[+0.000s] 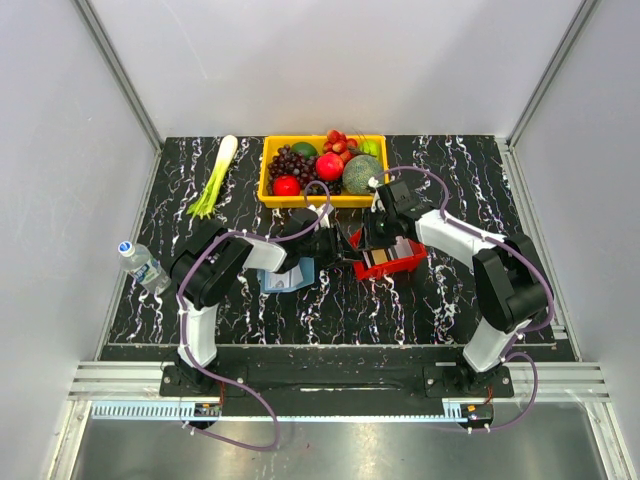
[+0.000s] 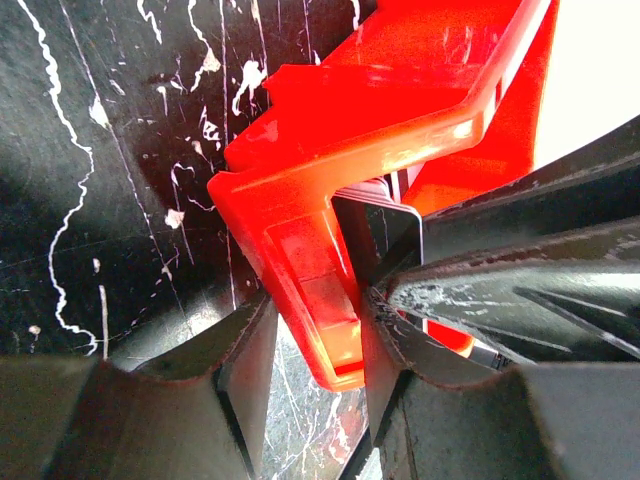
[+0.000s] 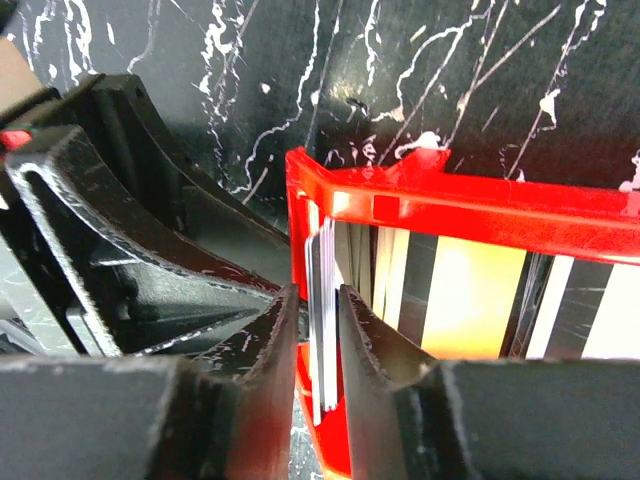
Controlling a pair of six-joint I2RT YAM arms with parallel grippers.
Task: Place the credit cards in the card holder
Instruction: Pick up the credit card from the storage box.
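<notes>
The red tray (image 1: 400, 268) stands mid-table, and the credit cards (image 1: 385, 257) stand on edge inside it. My left gripper (image 1: 338, 246) is shut on the tray's left corner wall (image 2: 330, 330). My right gripper (image 1: 378, 244) reaches down into the tray from above. In the right wrist view its jaws (image 3: 318, 292) stand narrowly open around a thin stack of white and grey cards (image 3: 322, 330) that leans against the tray's wall (image 3: 460, 205), with a slim gap on each side. The shallow blue container lies flat left of the tray, partly under the left arm.
A yellow bin (image 1: 264, 180) of fruit sits just behind the tray. A leek (image 1: 215, 178) lies at the back left, and a water bottle (image 1: 143, 265) lies at the table's left edge. The two grippers work close together at the tray.
</notes>
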